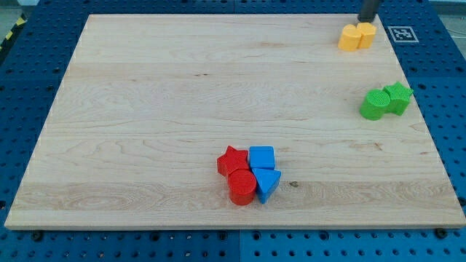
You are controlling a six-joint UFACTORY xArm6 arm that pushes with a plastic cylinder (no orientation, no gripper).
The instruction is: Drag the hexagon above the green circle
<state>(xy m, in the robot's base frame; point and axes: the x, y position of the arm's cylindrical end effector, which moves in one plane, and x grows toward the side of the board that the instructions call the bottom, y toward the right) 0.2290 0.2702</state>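
My tip (pixel 368 21) sits at the frame's upper right, a bare rod gripping nothing, touching the top of the yellow hexagon (pixel 366 33), which abuts a second yellow block (pixel 350 38). Below, at right, the green circle (pixel 374 105) touches a green star (pixel 398 97).

1. Board (pixel 182 94): pale wood grain; base (pixel 451 87) around it blue.
2. Top-right corner: two orange-yellow blocks (pixel 356 36), dark rod (pixel 368 10).
3. Right edge: green circle (pixel 374 105), green star (pixel 398 97).
4. Bottom edge: two red blocks (pixel 237 177), two blue blocks (pixel 263 169).
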